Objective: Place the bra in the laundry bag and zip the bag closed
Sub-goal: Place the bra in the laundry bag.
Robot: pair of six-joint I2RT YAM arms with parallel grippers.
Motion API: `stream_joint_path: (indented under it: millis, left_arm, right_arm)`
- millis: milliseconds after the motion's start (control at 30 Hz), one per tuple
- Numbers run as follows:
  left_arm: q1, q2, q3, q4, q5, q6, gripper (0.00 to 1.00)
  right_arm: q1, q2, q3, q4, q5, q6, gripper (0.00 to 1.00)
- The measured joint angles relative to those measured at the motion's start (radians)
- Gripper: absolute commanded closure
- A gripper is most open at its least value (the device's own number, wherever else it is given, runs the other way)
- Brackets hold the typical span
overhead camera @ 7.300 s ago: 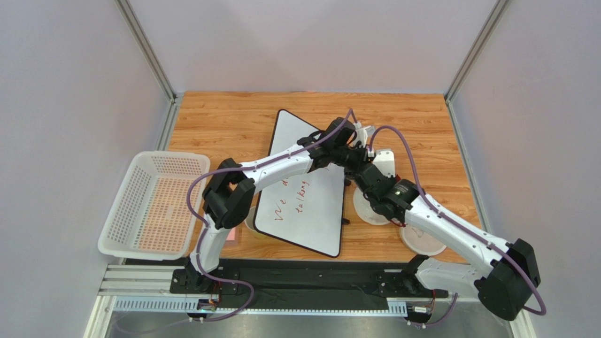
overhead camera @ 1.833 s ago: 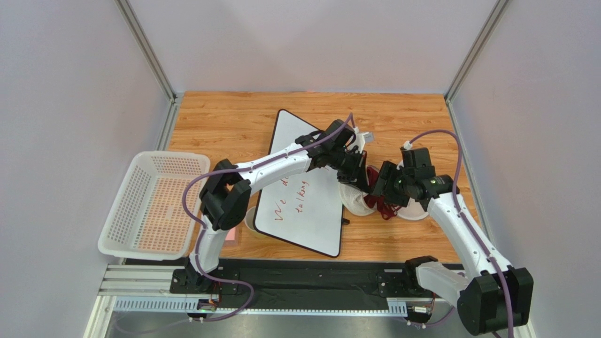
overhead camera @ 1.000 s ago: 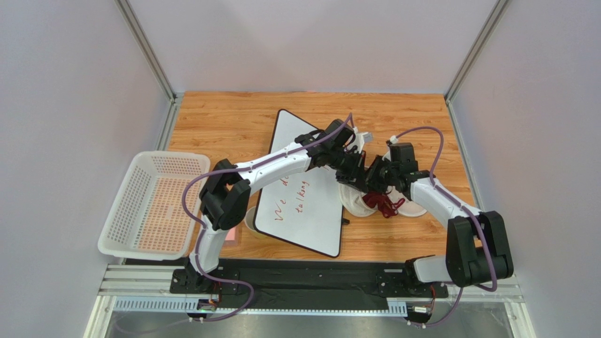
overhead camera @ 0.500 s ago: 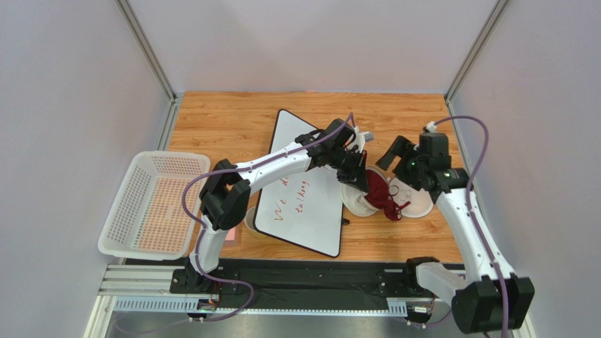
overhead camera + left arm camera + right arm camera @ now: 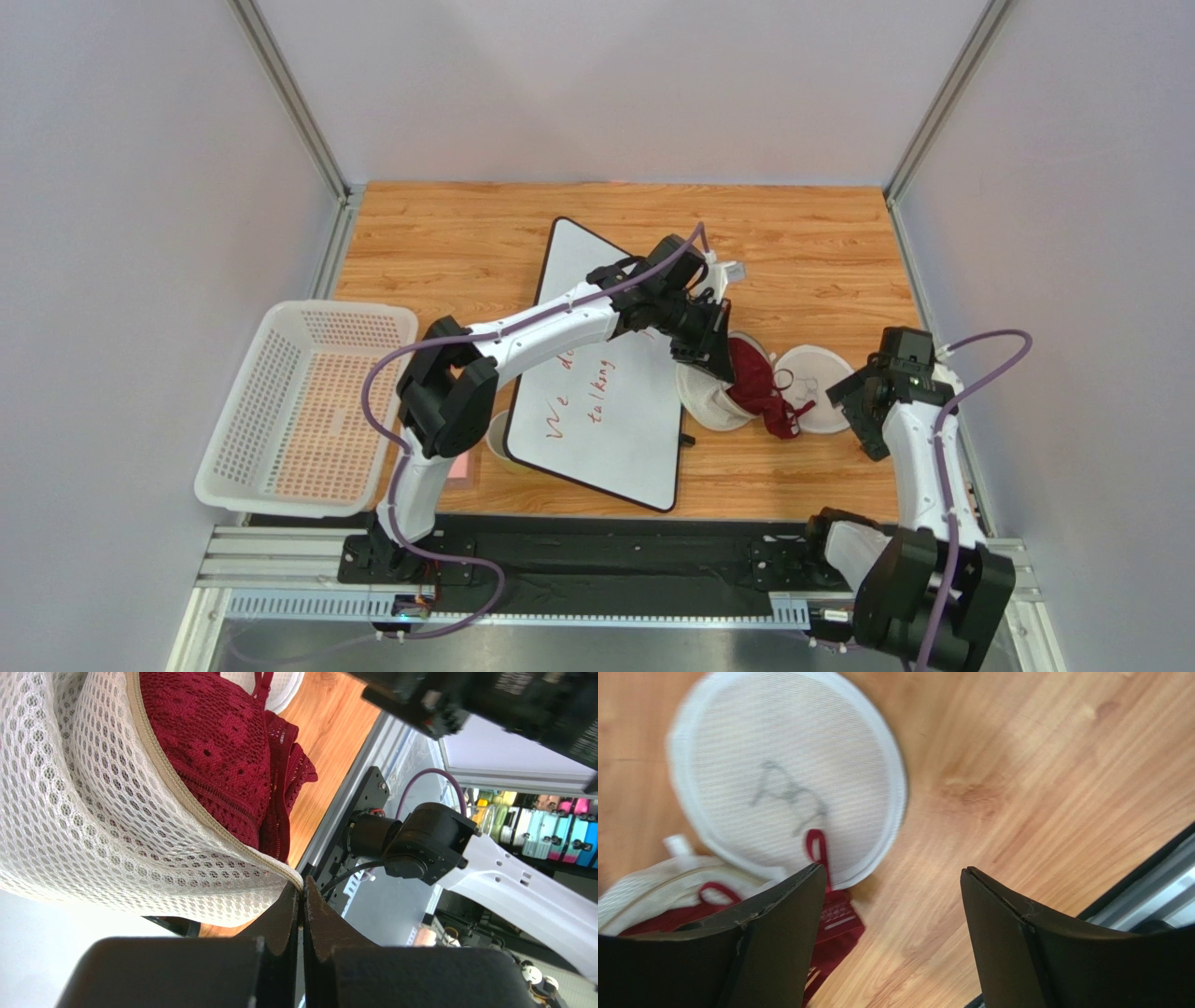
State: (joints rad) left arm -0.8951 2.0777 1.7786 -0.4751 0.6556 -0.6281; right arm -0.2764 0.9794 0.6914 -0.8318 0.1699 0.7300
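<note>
Pinching the beige-taped rim of the laundry bag (image 5: 84, 812), the left jaws are pressed fully together, with no gap between their two black fingers (image 5: 319, 931). There is one bag, a soft white honeycomb mesh pouch. It lies tipped on the desk (image 5: 477, 231) with its mouth turned toward the right arm (image 5: 926, 448).

One bra (image 5: 210, 749), of dark red lace with a flower pattern, sits in that mouth. Most of it is cupped by the mesh, and a fold and thin straps spill over the rim onto the wood.

Just beside it lies the bag's single lid (image 5: 787, 770), a flat round disc of fine white mesh with a smudged dark mark at its centre. One red strap loop rests on its near edge.

The right jaws stand wide apart and grip nothing. They hover over bare wood on the side of the lid away from the bag.

Farther out are one rectangular whiteboard (image 5: 603, 406), black-edged and bearing red handwriting, under the left arm (image 5: 547, 325), and one white perforated plastic basket (image 5: 260, 392) at the desk's left edge.
</note>
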Motion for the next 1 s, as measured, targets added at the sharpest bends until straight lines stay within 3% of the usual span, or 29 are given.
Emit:
stream_joint_path:
  millis: [400,633,700,733,800,833,1000]
  left_arm:
    - [0.0,0.008,0.057,-0.005,0.037,0.033,1.0]
    - [0.0,0.011,0.057,-0.007,0.048,0.043,1.0]
    - [0.0,0.013,0.057,-0.008,0.05,0.045,1.0]
    - [0.0,0.013,0.057,-0.008,0.05,0.047,1.0]
    - [0.0,0.014,0.057,-0.008,0.05,0.05,1.0]
    - [0.0,0.014,0.057,-0.008,0.05,0.051,1.0]
    - [0.0,0.021,0.058,-0.008,0.051,0.051,1.0]
  right_arm:
    - [-0.008,0.278,-0.027,0.132,0.029,0.026,0.28]
    - [-0.008,0.352,-0.037,0.17,0.056,0.061,0.41]
    - [-0.007,0.371,-0.025,0.163,0.066,0.066,0.49]
    - [-0.007,0.375,-0.023,0.164,0.069,0.066,0.6]
    - [-0.007,0.375,-0.023,0.176,0.083,0.068,0.69]
    - [-0.007,0.373,-0.023,0.187,0.088,0.067,0.8]
    - [-0.007,0.343,-0.029,0.199,0.096,0.051,1.0]
